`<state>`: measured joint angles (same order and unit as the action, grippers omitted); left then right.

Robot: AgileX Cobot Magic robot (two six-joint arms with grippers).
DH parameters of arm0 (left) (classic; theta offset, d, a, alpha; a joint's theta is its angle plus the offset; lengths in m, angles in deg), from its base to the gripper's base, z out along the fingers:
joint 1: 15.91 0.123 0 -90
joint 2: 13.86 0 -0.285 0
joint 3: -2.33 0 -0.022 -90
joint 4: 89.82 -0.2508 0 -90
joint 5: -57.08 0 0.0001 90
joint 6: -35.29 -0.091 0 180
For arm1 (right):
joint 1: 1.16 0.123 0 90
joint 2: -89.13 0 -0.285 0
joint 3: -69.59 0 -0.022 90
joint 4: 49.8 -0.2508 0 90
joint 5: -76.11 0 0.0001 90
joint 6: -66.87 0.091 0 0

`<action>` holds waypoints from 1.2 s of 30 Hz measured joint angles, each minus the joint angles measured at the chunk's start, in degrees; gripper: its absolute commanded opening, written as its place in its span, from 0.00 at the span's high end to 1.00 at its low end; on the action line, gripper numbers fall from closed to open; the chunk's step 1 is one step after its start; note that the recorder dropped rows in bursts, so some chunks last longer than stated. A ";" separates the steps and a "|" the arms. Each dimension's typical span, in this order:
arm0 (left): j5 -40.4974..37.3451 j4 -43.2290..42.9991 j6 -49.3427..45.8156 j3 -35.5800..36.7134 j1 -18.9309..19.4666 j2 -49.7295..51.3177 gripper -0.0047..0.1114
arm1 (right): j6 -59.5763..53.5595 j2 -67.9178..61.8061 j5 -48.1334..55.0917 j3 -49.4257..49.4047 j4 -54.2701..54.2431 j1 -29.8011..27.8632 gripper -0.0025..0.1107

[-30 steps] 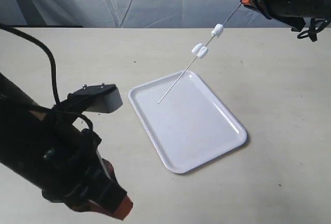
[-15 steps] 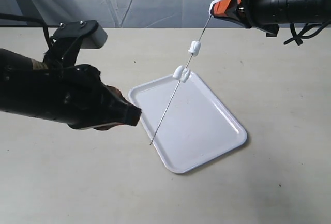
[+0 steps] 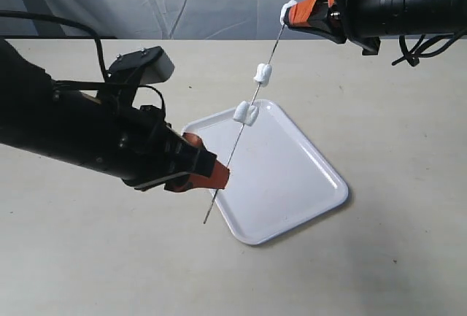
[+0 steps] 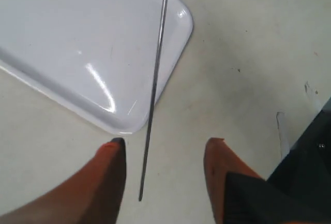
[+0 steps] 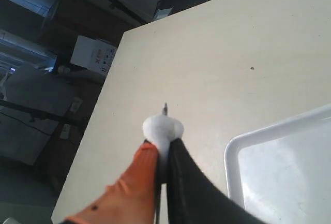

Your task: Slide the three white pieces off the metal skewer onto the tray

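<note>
My right gripper (image 3: pixel 293 15) is shut on the upper end of the metal skewer (image 3: pixel 228 164), which slants steeply down over the tray (image 3: pixel 306 185). One white piece (image 3: pixel 288 8) is squeezed at its fingertips, as the right wrist view shows: white piece (image 5: pixel 162 129), gripper (image 5: pixel 164 146). Two more white pieces (image 3: pixel 262 74) (image 3: pixel 246 113) sit lower on the rod. My left gripper (image 3: pixel 213 176) is open around the skewer's bare lower end. In the left wrist view the skewer (image 4: pixel 151 110) hangs between the orange fingers (image 4: pixel 115 154), untouched, with the gripper (image 4: pixel 165 146) beside the tray (image 4: pixel 77 43).
The tray lies on a pale tabletop (image 3: pixel 379 112), with a grey cloth backdrop (image 3: pixel 182 2) behind. My bulky left arm (image 3: pixel 73 126) covers the table's left side. A tray corner (image 5: pixel 258 151) shows under the right gripper.
My left arm came up from the near left edge and its open gripper now straddles the skewer's lower end. The right gripper moved left, tilting the skewer steeper; the pieces kept about the same spacing along it.
</note>
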<state>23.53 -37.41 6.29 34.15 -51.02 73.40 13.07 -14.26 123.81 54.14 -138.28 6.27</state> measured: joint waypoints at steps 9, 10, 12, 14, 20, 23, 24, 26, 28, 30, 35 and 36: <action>3.90 0.70 -2.81 -0.66 0.00 1.47 0.58 | 0.10 0.00 3.60 0.00 -2.27 0.00 0.97; 4.34 0.70 -2.86 -0.66 0.00 1.47 0.61 | 0.10 0.00 4.56 0.00 -2.57 0.00 0.97; 4.83 0.70 -2.95 -0.66 0.00 1.60 0.69 | 0.10 0.00 6.04 0.00 -2.56 0.00 0.97; 5.41 0.26 -2.95 -0.66 0.00 1.85 0.77 | 0.10 0.00 7.21 0.00 -2.68 0.00 0.97; 6.08 0.11 -3.40 -0.66 0.00 3.47 0.96 | 0.10 0.00 8.86 0.00 -2.57 0.00 0.97; 5.20 -0.11 -4.17 -0.79 0.00 3.57 0.96 | 0.10 0.00 8.86 0.00 -1.90 0.00 0.97; 4.94 -0.21 -4.28 -0.79 0.00 3.57 0.96 | 0.10 0.00 8.86 0.00 -1.79 0.00 0.97; 3.97 -0.33 -4.27 -1.12 0.00 3.57 0.96 | -0.10 0.00 8.86 0.00 -1.44 0.00 0.97; 2.80 -0.33 -4.27 -1.70 0.00 3.57 0.96 | -0.55 0.00 8.86 0.00 -1.30 0.00 0.94; 1.46 -0.01 -4.27 -2.12 0.00 3.57 0.96 | -0.78 0.00 8.86 0.00 -1.30 0.00 0.86; 0.18 1.26 -3.74 -2.88 0.00 3.57 0.96 | -1.00 0.00 8.86 0.00 -2.46 0.00 0.66; 0.18 1.26 -3.65 -2.88 0.00 3.57 0.96 | -1.00 0.00 8.97 0.00 -2.59 0.00 0.65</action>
<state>23.71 -36.16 2.65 31.27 -51.02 76.97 12.07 -14.26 132.78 54.14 -140.87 6.27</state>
